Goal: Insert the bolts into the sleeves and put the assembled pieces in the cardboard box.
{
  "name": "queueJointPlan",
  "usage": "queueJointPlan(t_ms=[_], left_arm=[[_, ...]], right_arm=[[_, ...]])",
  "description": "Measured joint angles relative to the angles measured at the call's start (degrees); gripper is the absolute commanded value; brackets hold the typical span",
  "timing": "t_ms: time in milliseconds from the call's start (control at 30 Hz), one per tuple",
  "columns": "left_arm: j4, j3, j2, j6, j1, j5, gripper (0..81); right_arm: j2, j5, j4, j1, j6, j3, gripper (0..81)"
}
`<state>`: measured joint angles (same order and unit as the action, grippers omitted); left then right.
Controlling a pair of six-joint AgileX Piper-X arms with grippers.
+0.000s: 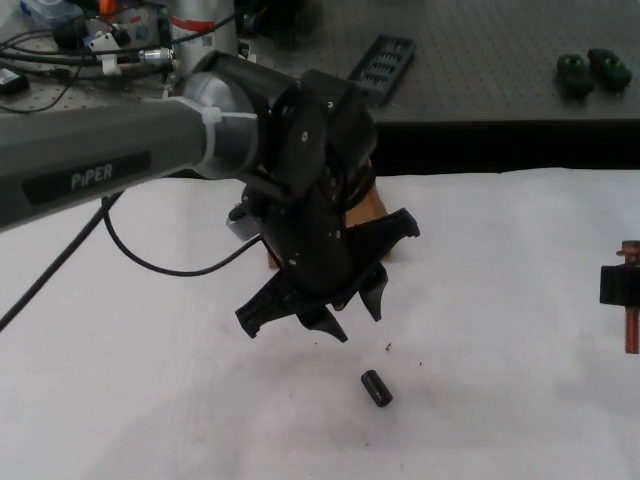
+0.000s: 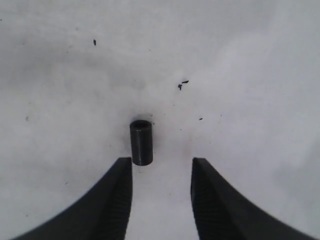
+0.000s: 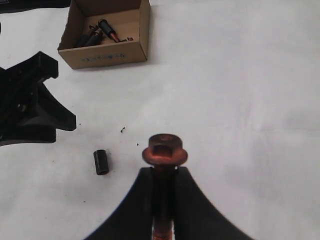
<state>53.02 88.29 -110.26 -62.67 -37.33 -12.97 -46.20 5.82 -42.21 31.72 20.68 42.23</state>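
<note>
Left jaws spread above a short black cylindrical sleeve (image 2: pixel 141 142) on the desk (image 2: pixel 250 60)
Poised to grasp it — well apart from the sleeve, right jaws clamp a copper-coloured flanged bolt (image 3: pixel 165 155), ready for insertion.

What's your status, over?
Left tool open by loose sleeve. Right tool shut on bolt. Cardboard box holds assembled pieces. Nothing blocks sleeve.

White cloth (image 1: pixel 500 410) foreground; dark, possibly perforated tabletop (image 1: pixel 480 55) behind.

Sleeve (image 1: pixel 376 388) on cloth (image 1: pixel 500 420), near left hand (image 2: pixel 161 167); cardboard box (image 3: pixel 107 35) behind that hand; bolt (image 3: pixel 164 150) in right hand (image 3: pixel 164 172), far right.
</note>
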Motion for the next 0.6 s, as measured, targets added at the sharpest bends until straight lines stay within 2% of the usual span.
queueJointPlan(t_ms=[200, 600], left_arm=[[0.0, 0.0, 0.0, -0.7, -1.3, 3.4, 29.3], [-0.9, 0.0, -4.9, -4.7, -4.9, 3.0, 29.3]], right_arm=[[1.2, 0.0, 0.0, 0.0, -0.3, 0.0, 4.3], [4.3, 3.7, -1.4, -0.1, -1.4, 0.0, 4.3]])
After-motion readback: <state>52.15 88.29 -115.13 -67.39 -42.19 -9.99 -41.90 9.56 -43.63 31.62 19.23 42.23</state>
